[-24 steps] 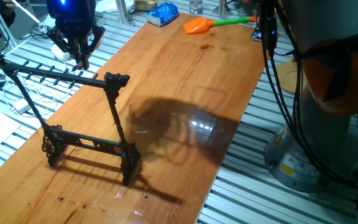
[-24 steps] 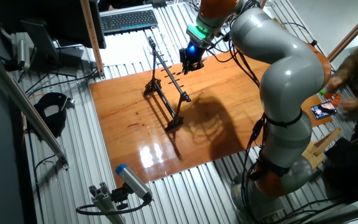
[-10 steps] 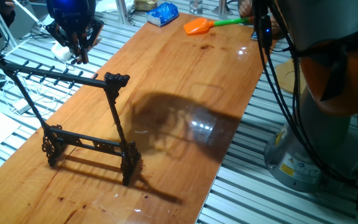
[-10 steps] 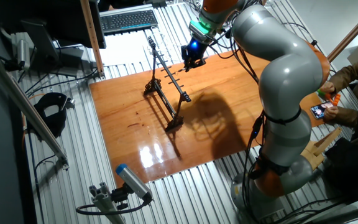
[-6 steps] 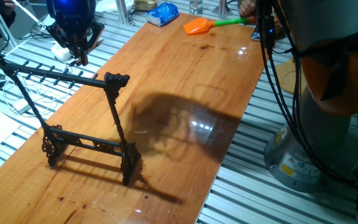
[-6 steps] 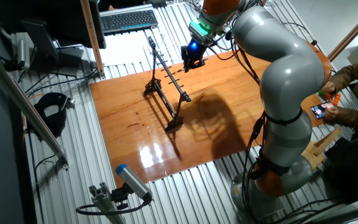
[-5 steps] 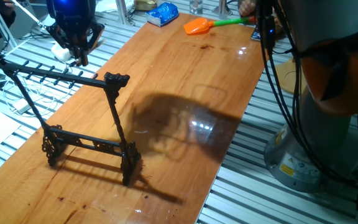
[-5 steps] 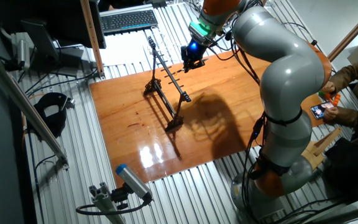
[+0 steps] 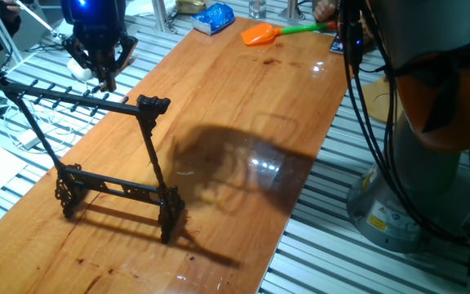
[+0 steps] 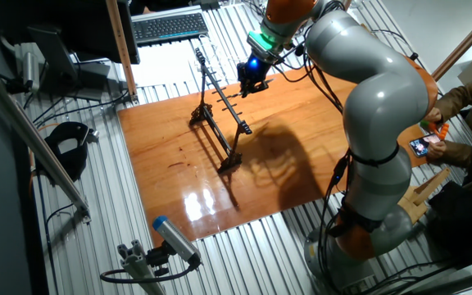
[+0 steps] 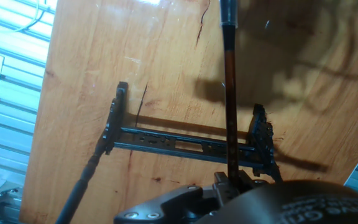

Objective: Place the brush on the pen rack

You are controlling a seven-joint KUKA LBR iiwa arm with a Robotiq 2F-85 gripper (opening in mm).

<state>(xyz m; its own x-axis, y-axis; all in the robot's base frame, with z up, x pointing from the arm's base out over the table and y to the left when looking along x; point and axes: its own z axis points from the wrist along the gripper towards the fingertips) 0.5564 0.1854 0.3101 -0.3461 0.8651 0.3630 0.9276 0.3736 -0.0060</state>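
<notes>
The gripper (image 9: pixel 104 72) hung beside the middle of the rack's top bar, with its fingers closed tight on the brush (image 11: pixel 230 93); the brush lay roughly level, crosswise in the fingers. I think the carrying part was nearly done and the hanging part was in hand; next the brush would have to come down slowly and line up with one of the little pegs on the top bar, and only then could the gripper let go. From the two side views the brush was too thin and dark to pick out; only the hand view showed it, and its tip ran off the top edge there; I could not tell if it touched the bar.
</notes>
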